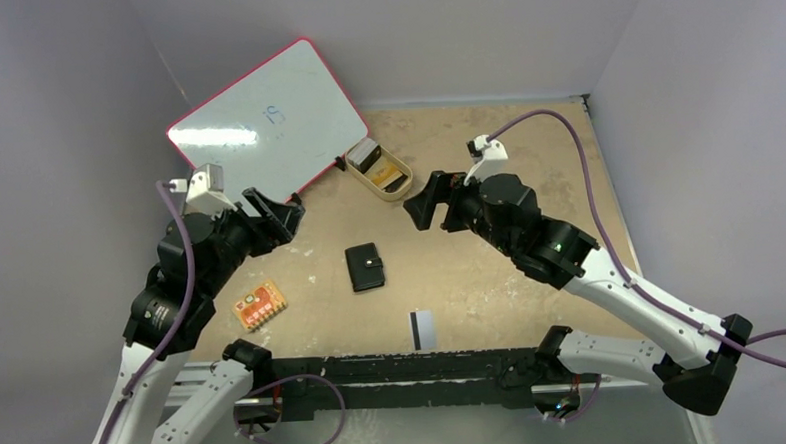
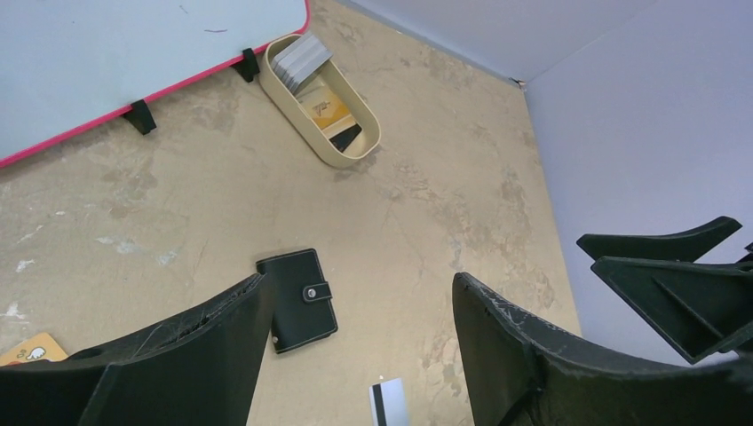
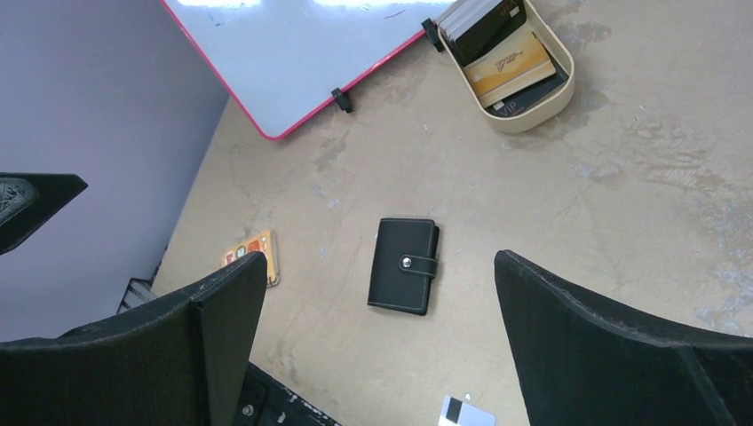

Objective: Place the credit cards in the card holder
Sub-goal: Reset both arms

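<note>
Left gripper (image 2: 357, 286) hangs over the table (image 1: 323, 320), jaws spread wide, nothing between them. The right gripper (image 3: 380, 259) matches it, wide and empty. Below them lies the card holder (image 1: 366, 267): black, flat at mid-table, folded shut, snap tab fastened. At its 5 o'clock sits one striped card (image 1: 423, 329), pale with a black band. At 12 o'clock, more credit cards (image 3: 508, 69), grey, dark and orange-gold, pack a tan oval tray (image 2: 282, 105) just beside the pink-rimmed whiteboard (image 1: 264, 117). At 8 o'clock lies a small orange board (image 1: 260, 305).

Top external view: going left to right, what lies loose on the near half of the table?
orange board → card holder → striped card
</note>
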Robot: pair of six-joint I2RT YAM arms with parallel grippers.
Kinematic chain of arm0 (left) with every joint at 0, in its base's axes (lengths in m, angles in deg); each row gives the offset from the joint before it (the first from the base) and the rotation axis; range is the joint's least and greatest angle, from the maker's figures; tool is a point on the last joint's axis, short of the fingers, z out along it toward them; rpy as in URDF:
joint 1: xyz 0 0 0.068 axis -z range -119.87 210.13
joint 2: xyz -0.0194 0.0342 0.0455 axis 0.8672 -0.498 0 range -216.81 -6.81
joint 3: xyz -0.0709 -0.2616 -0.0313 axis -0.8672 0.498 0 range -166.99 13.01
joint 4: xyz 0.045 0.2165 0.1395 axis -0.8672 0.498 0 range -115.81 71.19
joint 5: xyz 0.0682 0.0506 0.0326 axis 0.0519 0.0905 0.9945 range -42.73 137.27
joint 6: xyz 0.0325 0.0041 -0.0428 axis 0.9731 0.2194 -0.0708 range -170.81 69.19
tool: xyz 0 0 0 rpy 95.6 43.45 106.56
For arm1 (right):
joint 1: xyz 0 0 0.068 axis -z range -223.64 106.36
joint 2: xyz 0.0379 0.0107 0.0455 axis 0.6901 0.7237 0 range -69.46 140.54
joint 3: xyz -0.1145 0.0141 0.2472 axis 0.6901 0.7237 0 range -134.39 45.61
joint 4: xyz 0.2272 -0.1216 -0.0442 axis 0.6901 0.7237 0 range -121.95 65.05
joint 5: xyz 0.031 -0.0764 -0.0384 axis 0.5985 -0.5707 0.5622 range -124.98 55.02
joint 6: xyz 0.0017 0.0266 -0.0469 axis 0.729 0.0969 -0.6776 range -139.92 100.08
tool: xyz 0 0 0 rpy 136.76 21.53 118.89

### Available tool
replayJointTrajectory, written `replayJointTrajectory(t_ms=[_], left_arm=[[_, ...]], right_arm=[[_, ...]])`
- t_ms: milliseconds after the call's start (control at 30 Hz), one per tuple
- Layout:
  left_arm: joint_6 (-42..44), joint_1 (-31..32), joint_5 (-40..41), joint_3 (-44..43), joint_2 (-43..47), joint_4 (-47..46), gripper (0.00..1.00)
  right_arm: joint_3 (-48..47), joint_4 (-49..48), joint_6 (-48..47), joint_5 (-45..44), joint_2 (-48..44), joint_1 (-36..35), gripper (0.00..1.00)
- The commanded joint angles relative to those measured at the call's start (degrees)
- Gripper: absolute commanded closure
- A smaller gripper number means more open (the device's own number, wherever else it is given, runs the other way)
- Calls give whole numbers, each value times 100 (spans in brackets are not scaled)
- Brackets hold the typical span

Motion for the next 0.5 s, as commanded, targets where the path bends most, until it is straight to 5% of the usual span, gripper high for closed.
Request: replayJointTrajectory(t_ms=[0,467], left_arm=[[-28,-29,1,-61,53,-127,27],[10,-26,205,-128,48,-106,26]], right_arm=[[-34,-297,103,-40,7,-4,1],[-122,-394,156,183,189,-7,1]])
